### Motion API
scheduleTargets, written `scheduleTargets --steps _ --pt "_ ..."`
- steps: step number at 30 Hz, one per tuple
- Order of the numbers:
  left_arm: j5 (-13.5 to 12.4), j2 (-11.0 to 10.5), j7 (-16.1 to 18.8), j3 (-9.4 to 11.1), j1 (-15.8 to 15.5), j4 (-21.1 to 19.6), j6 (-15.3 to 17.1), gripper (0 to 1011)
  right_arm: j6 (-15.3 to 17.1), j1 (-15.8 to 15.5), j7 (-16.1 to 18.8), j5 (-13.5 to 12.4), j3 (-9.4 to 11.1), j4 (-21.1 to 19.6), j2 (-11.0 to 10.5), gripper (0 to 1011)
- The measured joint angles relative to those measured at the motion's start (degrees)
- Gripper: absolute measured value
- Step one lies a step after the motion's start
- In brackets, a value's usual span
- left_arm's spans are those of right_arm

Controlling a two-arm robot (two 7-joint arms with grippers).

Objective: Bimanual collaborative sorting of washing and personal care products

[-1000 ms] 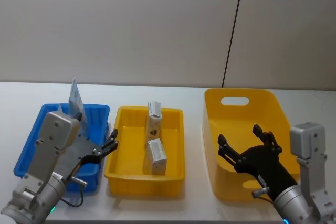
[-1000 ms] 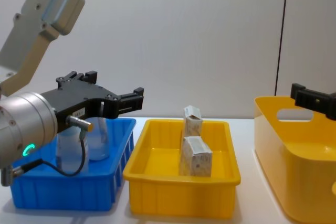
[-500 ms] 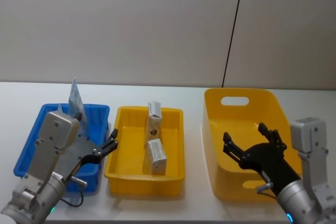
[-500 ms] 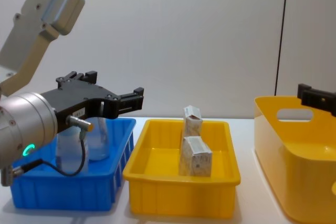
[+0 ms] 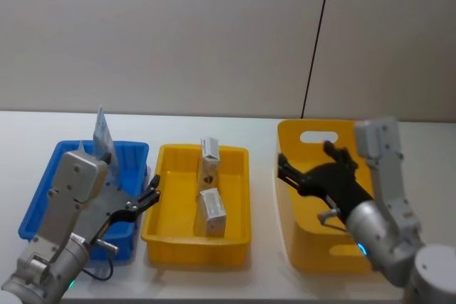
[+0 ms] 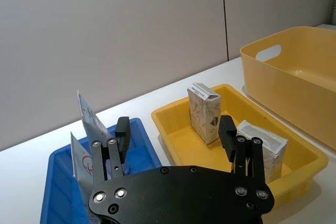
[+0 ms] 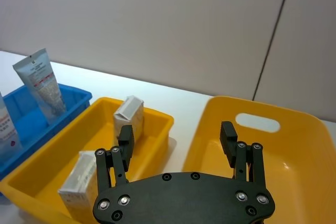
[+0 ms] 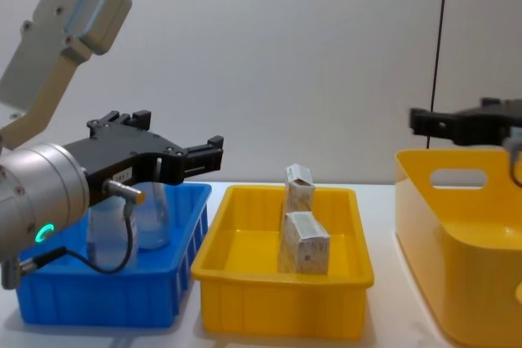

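My left gripper (image 5: 149,194) hangs with fingers apart over the seam between the blue bin (image 5: 41,194) and the yellow tray (image 5: 192,241). I've got bare tray floor along the left half, but the upright carton (image 5: 209,159) and the nearer carton (image 5: 211,213) stand in a row down the middle. The tube (image 5: 102,133) pokes up at the blue bin's far corner (well above the rim), and my right gripper (image 5: 306,163), fingers spread, sits over the big yellow tub (image 5: 308,250): bare floor there, only high walls to clear.
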State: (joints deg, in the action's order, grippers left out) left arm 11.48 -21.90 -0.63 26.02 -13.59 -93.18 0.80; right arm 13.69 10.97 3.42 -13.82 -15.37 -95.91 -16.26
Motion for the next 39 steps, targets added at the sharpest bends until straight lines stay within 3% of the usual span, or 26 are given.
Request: scheduleTargets --steps 6,17,39 --pt "0.00 0.00 0.00 0.00 0.00 0.00 0.00 1001 4.01 5.19 1.71 0.12 -2.01 3.35 1.84 1004" --pt "0.00 0.00 0.00 0.00 0.00 0.00 0.00 1001 10.81 11.12 4.19 -0.39 -4.20 7.90 4.70 1004" --pt "0.00 0.00 0.00 0.00 0.00 0.00 0.00 1002 23.76 17.00 6.84 -2.39 -6.38 14.62 9.99 1004"
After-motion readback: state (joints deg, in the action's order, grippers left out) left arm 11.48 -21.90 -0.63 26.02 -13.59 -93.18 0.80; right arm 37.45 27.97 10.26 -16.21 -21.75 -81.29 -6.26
